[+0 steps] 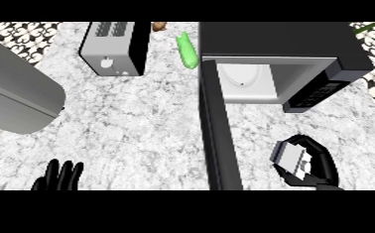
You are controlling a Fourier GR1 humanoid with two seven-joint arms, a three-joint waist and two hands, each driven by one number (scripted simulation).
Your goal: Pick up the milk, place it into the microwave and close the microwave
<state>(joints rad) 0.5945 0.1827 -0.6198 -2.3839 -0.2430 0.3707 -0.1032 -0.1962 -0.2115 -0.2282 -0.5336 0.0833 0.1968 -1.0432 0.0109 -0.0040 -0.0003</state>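
The microwave (293,48) stands at the back right of the counter with its door (218,138) swung wide open toward me. Its white inside (249,81) holds a round turntable and nothing else that I can see. My right hand (321,165) is at the lower right, in front of the microwave's mouth, with its fingers curled round the milk carton (291,156), a small grey-and-white box seen from above. My left hand (60,177) rests open at the lower left edge, fingers pointing up.
A silver toaster (113,48) stands at the back left. A green cucumber-like vegetable (187,52) lies between it and the microwave, with a small brown item (159,26) behind. A large grey rounded object (26,100) fills the left edge.
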